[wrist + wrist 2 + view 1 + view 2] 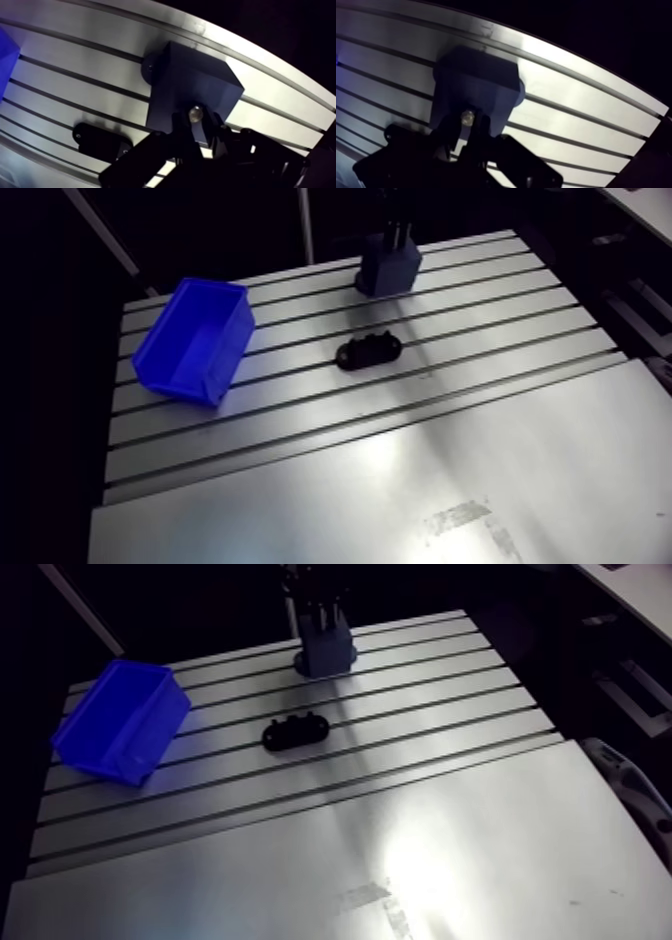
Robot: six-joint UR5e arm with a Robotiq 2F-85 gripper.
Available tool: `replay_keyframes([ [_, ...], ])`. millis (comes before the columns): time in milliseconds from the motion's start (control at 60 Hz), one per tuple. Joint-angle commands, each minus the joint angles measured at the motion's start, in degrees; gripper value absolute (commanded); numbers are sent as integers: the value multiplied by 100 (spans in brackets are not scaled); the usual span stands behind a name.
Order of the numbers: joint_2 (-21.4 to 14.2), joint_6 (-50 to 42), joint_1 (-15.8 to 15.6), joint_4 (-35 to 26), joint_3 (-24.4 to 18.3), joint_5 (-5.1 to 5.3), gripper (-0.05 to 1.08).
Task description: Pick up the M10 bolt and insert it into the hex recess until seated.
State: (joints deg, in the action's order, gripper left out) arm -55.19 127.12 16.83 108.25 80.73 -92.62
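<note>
A dark blue-grey block (pixel 390 270) stands at the far side of the slotted table (pixel 300 418). My gripper (pixel 397 233) comes down right above it. In the wrist view the block (pixel 192 82) lies just ahead of the gripper (pixel 195 122). The shiny round end of the M10 bolt (pixel 195 114) shows between the two dark fingers, right at the block's near top edge. The fingers (pixel 216 127) sit close on either side of the bolt and are shut on it. The bolt's shank and the hex recess are hidden.
A blue bin (pixel 195 340) sits at the table's left. A black fixture with bumps on top (pixel 370 351) lies in the middle, nearer the camera than the block. The smooth plate (pixel 420 488) covers the near part of the table.
</note>
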Motion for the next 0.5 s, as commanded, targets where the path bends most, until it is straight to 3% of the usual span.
replay_keyframes([
  [17,-13,115,5,-19,24,-6,73],
  [500,-29,383,-4,-10,25,-6,72],
])
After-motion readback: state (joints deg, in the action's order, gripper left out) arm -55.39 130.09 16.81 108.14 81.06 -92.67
